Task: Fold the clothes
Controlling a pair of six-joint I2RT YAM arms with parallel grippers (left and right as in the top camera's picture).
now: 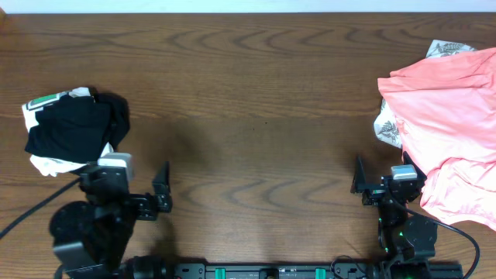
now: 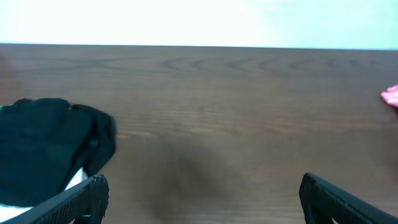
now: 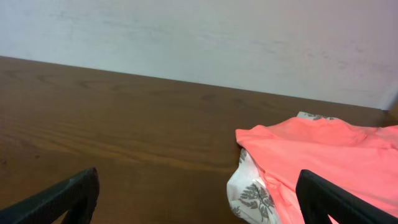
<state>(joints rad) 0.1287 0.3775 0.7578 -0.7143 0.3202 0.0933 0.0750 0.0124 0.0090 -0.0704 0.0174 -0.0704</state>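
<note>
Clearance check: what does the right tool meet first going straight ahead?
For the right tool, the centre line looks free over bare table. Its right-side finger would probably meet the pink garment first; depth unclear.

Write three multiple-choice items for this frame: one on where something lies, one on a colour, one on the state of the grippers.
1. Where on the table does the black garment lie?
A. At the left side, on top of white cloth
B. In the centre
C. At the far right edge

2. What colour is the large garment at the right side?
A. Blue
B. Salmon-pink
C. Yellow

3. How do the left gripper and the right gripper stand?
A. Both shut on cloth
B. One open, one shut
C. Both open and empty

Answers:
1 A: the overhead view shows it at the left with white cloth sticking out beneath.
2 B: both the overhead and right wrist views show salmon-pink fabric.
3 C: in each wrist view the fingers are spread wide with nothing held between them.
</note>
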